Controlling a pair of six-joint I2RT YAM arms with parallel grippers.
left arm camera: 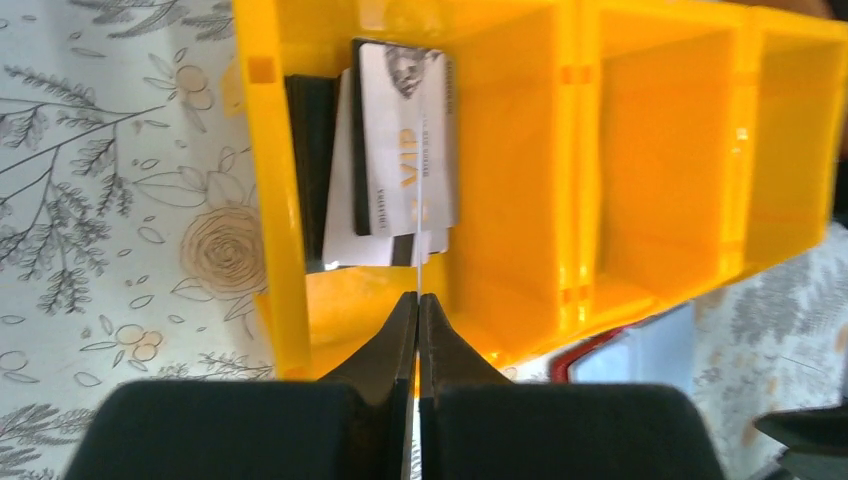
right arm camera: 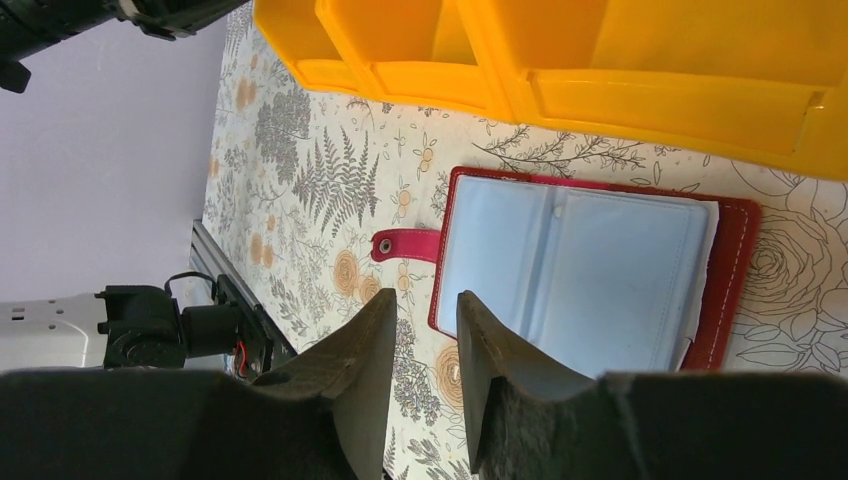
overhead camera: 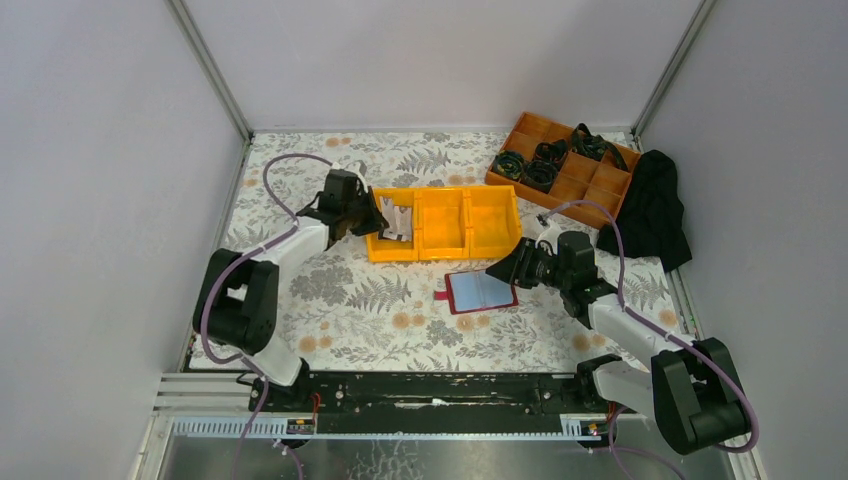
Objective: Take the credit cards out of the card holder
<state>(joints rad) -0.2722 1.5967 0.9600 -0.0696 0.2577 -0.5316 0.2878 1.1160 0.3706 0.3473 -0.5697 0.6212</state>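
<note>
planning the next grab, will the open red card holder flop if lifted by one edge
Probably floppy: the card holder lies open flat, creased down its middle. Likely light, being thin. Pushed, it should slide rather than tip.

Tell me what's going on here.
The left gripper, jaws shut, hangs over the left compartment of the yellow bin, where several cards lie; a thin edge between its jaws may be another card. The right gripper, jaws open, sits at the edge of the open red holder on the table, holding nothing.
</note>
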